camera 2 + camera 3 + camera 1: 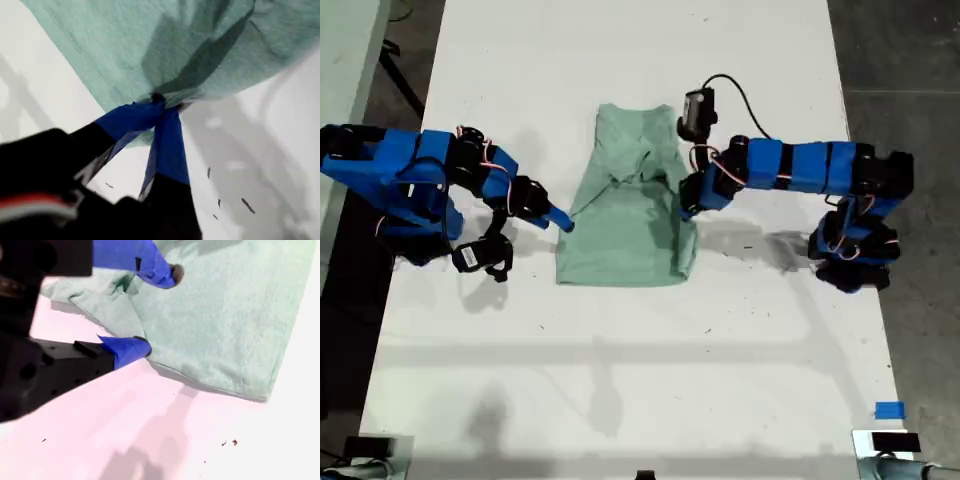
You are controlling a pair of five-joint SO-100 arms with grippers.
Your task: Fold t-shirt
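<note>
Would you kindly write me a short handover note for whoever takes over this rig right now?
My first end effector: shut on the t-shirt, pinching its edge on the exterior view's right, cloth slightly lifted.
My second end effector: open, jaws straddling the shirt's edge on the exterior view's left, nothing gripped.
Shirt: mid-table, lower half flat, upper part gathered inward and wrinkled.
Done: side folds look started.
Left: probably close the second end effector, finish the folds, smooth.

White table (620,380), dark grey floor (910,60), perhaps concrete
</note>
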